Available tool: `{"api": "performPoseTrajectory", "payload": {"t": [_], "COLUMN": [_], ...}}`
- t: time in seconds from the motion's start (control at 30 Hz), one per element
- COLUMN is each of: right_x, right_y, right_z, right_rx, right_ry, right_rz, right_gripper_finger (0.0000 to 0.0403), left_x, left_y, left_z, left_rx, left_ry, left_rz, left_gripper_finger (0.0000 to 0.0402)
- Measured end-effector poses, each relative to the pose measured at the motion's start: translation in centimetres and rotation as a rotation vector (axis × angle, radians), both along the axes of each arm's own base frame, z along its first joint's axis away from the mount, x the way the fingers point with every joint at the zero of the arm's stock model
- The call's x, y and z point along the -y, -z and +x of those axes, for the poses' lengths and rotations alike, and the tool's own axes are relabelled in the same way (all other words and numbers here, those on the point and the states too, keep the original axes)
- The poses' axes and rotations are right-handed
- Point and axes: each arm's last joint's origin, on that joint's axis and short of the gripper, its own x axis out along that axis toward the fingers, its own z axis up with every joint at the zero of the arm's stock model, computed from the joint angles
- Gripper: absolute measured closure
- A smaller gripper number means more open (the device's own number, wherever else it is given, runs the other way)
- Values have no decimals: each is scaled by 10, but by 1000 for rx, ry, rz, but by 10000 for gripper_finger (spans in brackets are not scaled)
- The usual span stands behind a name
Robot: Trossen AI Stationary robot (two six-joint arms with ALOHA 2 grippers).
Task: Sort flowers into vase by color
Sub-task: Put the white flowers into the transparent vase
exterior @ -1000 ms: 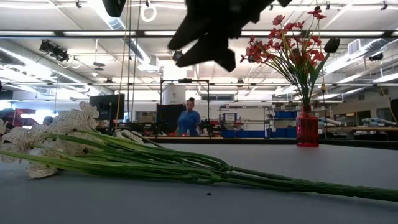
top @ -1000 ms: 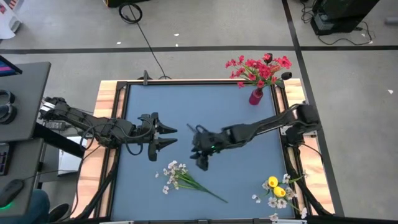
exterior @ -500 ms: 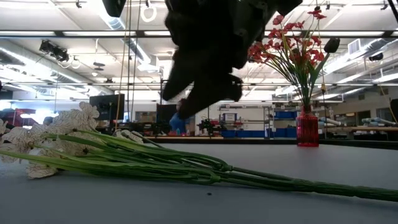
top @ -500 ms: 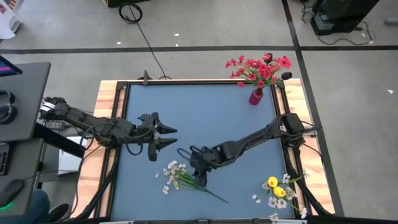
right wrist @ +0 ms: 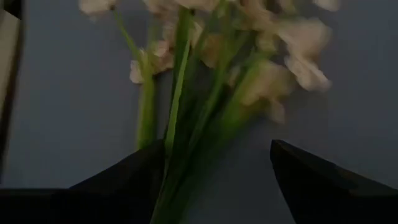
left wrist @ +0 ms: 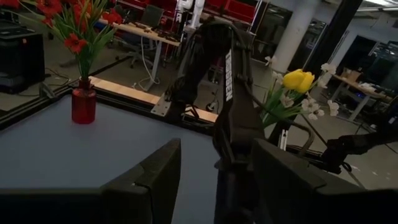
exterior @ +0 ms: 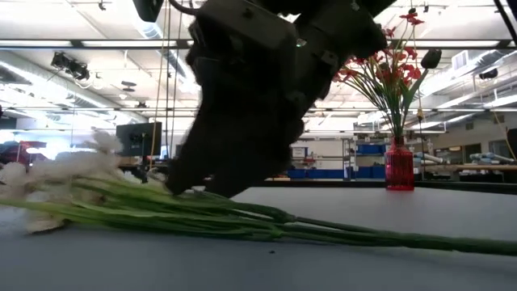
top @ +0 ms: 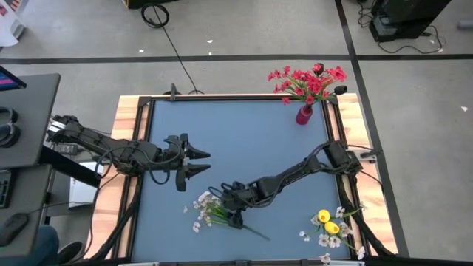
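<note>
The high view is evenly lit and sharp, with only soft shadows on the counter [top: 236, 133]. In the low view ceiling lamps glare behind a dark silhouetted arm. The white flowers [right wrist: 205, 74] are blurred and dim in the right wrist view.

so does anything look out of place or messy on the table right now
Only the loose flowers: the white bunch and the one with yellow tulips lie on the blue table, no vase around them, while the red flowers stand upright in a red vase. The right gripper is open over the white bunch's stems. Nothing looks spilled or broken.
</note>
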Motion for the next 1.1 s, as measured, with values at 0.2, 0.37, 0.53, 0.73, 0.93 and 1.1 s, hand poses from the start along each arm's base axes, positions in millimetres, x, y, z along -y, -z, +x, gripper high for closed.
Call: {"api": "performPoseTrajectory", "payload": {"t": [0.2, 0.37, 0.53, 0.73, 0.93, 1.1], "right_x": [-14, -21, -23, -22, -21, -17], "right_y": [1, -9, 4, 7, 9, 10], "right_z": [-4, -7, -7, -7, -9, -9], "right_rx": [6, 16, -11, -24, -51, -65], "right_ry": [-42, -56, -75, -78, -92, -86], "right_rz": [14, 41, 35, 11, 12, 17], "right_gripper_finger": [115, 116, 117, 127, 203, 290], "left_x": [0, 0, 0, 0, 0, 0], "left_y": [0, 0, 0, 0, 0, 0], "left_z": [0, 0, 0, 0, 0, 0], "left_rx": [2, 0, 1, 2, 1, 1], "left_ry": [0, 0, 0, 0, 0, 0], "left_rz": [-1, 0, -1, -1, 0, 0], "left_gripper_finger": [198, 198, 198, 198, 198, 198]}}
